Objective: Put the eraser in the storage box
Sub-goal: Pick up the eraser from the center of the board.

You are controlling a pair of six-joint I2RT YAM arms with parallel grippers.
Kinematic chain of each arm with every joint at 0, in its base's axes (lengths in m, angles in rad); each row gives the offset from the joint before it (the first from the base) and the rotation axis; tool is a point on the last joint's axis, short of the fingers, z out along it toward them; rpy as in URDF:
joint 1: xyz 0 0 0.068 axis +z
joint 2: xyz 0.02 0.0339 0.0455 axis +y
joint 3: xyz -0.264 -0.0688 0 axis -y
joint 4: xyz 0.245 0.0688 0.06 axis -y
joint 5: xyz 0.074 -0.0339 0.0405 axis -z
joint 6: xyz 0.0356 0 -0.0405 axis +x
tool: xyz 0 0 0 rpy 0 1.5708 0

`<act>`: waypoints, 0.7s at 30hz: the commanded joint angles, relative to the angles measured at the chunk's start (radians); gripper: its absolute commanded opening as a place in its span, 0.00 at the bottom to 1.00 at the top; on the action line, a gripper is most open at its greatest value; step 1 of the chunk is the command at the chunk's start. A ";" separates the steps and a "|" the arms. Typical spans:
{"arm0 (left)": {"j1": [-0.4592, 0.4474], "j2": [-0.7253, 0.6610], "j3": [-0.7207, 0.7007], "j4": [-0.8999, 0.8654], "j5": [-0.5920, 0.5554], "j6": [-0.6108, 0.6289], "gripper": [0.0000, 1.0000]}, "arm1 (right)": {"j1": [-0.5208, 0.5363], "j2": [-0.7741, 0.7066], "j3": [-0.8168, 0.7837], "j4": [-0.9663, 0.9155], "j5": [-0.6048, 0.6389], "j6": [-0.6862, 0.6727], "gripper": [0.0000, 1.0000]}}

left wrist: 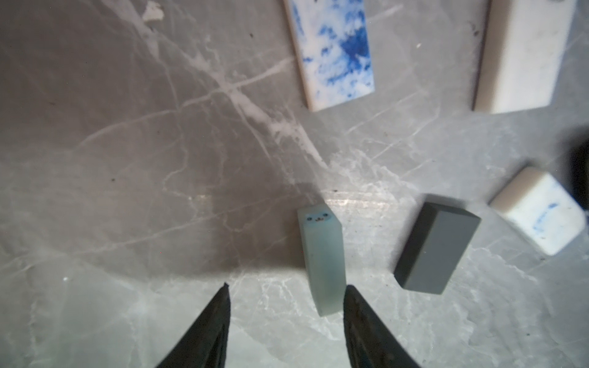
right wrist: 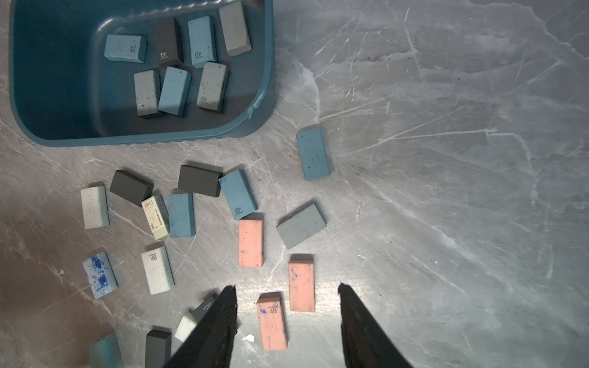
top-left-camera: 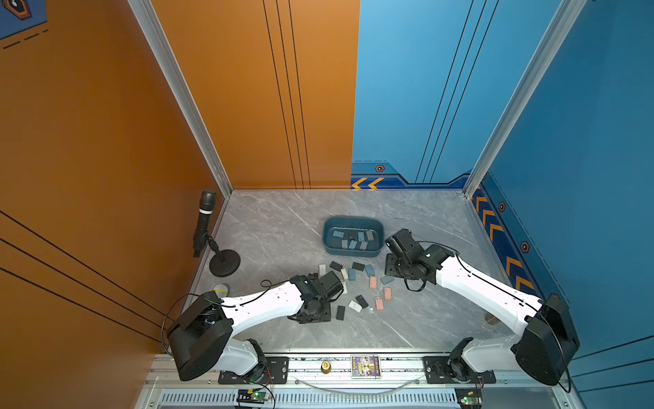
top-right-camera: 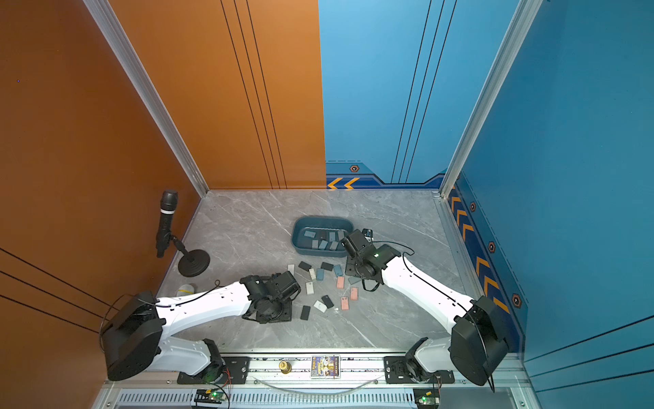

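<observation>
The storage box (top-left-camera: 354, 222) (top-right-camera: 322, 220) (right wrist: 47, 127) is a dark teal tub at the table's middle back, with several grey, blue and black erasers inside. More erasers lie scattered on the table in front of it. My left gripper (left wrist: 287, 286) is open low over the table. A pale teal eraser (left wrist: 322, 255) with a tiny face sits between its fingertips, close against one of them; nothing is gripped. My right gripper (right wrist: 287, 286) hangs open above the pink erasers, with two pink erasers (right wrist: 272, 321) below the gap.
A dark grey eraser (left wrist: 436, 245) and a white eraser (left wrist: 538, 210) lie close beside the teal one. Three blue erasers (right wrist: 312, 154) (right wrist: 237, 194) lie near the box. A microphone on a round stand (top-left-camera: 223, 262) sits at the table's left edge.
</observation>
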 commanded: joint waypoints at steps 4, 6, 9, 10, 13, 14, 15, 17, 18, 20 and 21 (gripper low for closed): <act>-0.011 0.049 0.016 -0.037 -0.046 -0.012 0.56 | -0.007 -0.001 -0.013 0.004 0.005 0.016 0.53; -0.012 0.050 0.028 -0.038 -0.051 -0.012 0.56 | -0.008 -0.001 -0.012 0.004 0.005 0.017 0.53; -0.011 0.055 0.035 -0.026 -0.054 -0.008 0.56 | -0.009 0.000 -0.011 0.004 0.004 0.015 0.53; -0.012 0.058 0.036 -0.022 -0.055 -0.007 0.56 | -0.009 -0.001 -0.010 0.004 0.004 0.015 0.53; -0.011 0.081 0.044 -0.009 -0.051 -0.004 0.55 | -0.011 -0.003 -0.010 0.001 0.003 0.014 0.54; -0.010 0.091 0.046 -0.005 -0.050 -0.005 0.54 | -0.012 -0.003 -0.011 0.001 0.004 0.014 0.53; -0.012 0.102 0.049 -0.002 -0.050 -0.004 0.53 | -0.013 -0.004 -0.011 0.000 0.005 0.012 0.53; -0.010 0.121 0.052 0.008 -0.048 -0.004 0.51 | -0.015 -0.006 -0.011 -0.002 0.005 0.011 0.53; -0.011 0.129 0.053 0.013 -0.047 -0.004 0.49 | -0.017 -0.007 -0.011 -0.004 0.006 0.012 0.54; -0.009 0.144 0.058 0.018 -0.042 -0.003 0.46 | -0.018 -0.012 -0.011 -0.007 0.006 0.012 0.54; -0.008 0.148 0.063 0.019 -0.039 -0.002 0.45 | -0.020 -0.015 -0.012 -0.008 0.007 0.011 0.53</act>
